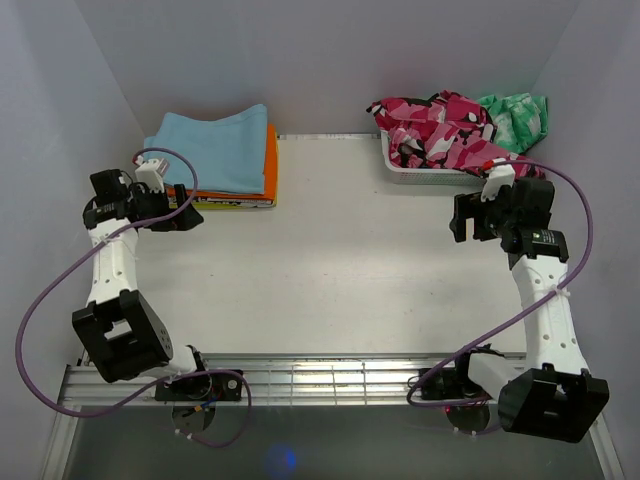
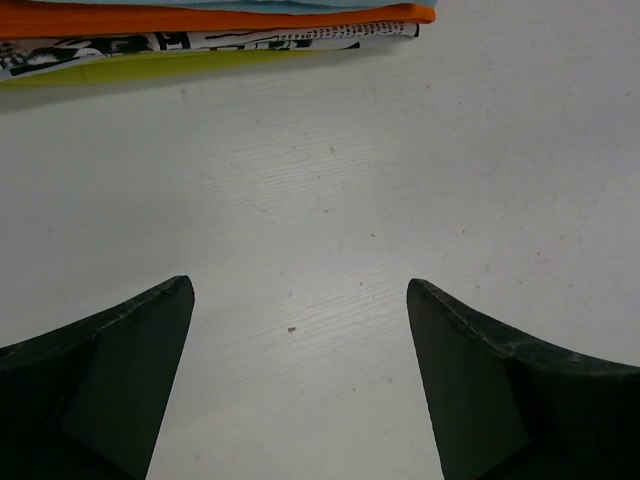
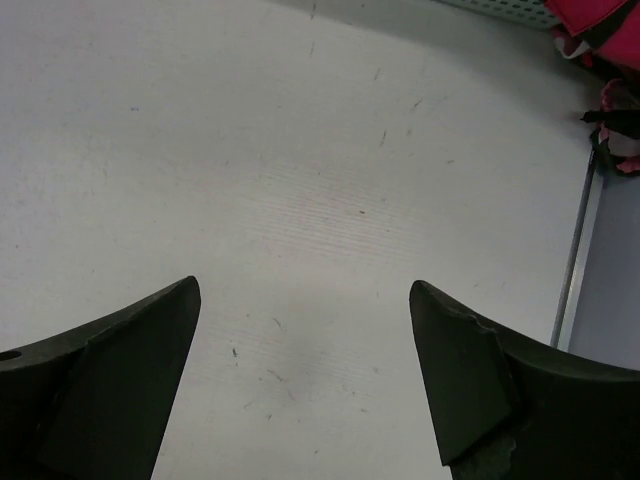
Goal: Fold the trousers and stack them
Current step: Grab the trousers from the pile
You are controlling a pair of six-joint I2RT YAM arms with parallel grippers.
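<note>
- The left end effector (image 2: 298,282) is far to the left of the white basket (image 1: 398,168), well apart from it. Its jaws are spread wide over bare bench (image 1: 350,270) and hold nothing.
- A stack of folded clothes (image 1: 225,150) lies left of the basket at the same far edge, with light blue on top, then orange, a black-and-white print and yellow.
- The pink camouflage trousers (image 1: 440,125) are bunched in a heap inside the basket, spilling over its rim.
- The right end effector (image 3: 304,283) is just in front of the basket, its jaws wide apart and empty.
- A green-and-white garment (image 1: 515,115) is piled at the basket's right end, touching the trousers.
</note>
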